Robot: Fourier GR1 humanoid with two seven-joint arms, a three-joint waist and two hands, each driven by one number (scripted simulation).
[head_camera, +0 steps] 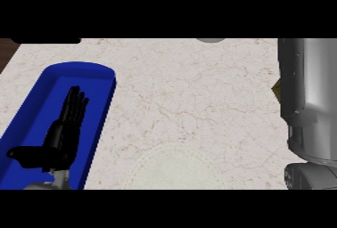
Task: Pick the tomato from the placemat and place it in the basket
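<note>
A blue oblong basket (99, 89) lies at the left of the counter. My left hand (60, 138) is over its inside, black fingers (76, 104) straight and pointing away from me, thumb stuck out to the left, nothing held. A pale round placemat (174, 169) shows faintly on the counter near the lower edge, with nothing on its visible part. No tomato shows anywhere. My right forearm (309, 98) fills the right edge as a big grey cylinder; its hand is out of the picture.
Pale marble counter (191, 98) stretches between the basket and the right arm. A dark strip of the counter's edge (6, 49) shows at the top left, and a small grey shape (211, 40) sits at the far edge.
</note>
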